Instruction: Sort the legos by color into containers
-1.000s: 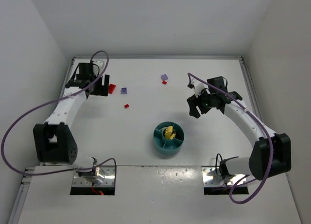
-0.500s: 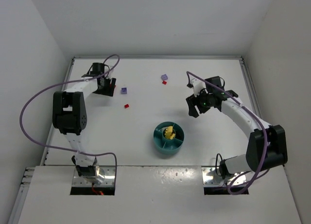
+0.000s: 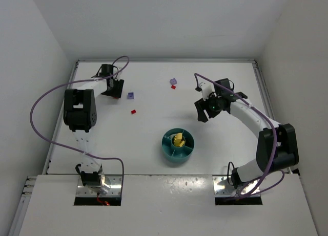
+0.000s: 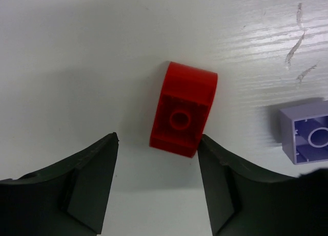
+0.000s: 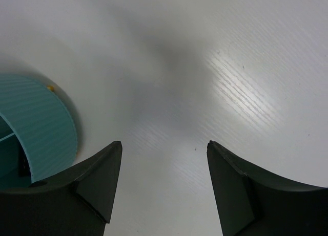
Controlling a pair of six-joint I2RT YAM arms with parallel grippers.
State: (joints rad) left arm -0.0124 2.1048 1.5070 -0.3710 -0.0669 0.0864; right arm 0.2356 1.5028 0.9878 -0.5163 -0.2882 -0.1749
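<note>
In the left wrist view a red lego [image 4: 183,115] lies on the white table with its hollow side up. My left gripper [image 4: 158,144] is open just short of it, and the right fingertip [image 4: 207,149] is at the brick's near corner. A lilac lego [image 4: 307,131] lies to the right. Seen from above, my left gripper [image 3: 114,87] covers that red brick at the far left. The teal dish [image 3: 167,149] has a yellow lego [image 3: 178,140] in its centre well. My right gripper [image 3: 201,112] hangs open over bare table, with the dish [image 5: 36,128] at its left.
More loose legos lie on the far half of the table: a lilac one [image 3: 131,95], a small red one [image 3: 134,111], and a lilac [image 3: 173,82] and red [image 3: 173,86] pair near the middle back. White walls close in the left, back and right sides.
My left arm has stretched toward the far left and brought its gripper down at the red lego, with the jaws narrowing. My right gripper has drifted slightly left.
</note>
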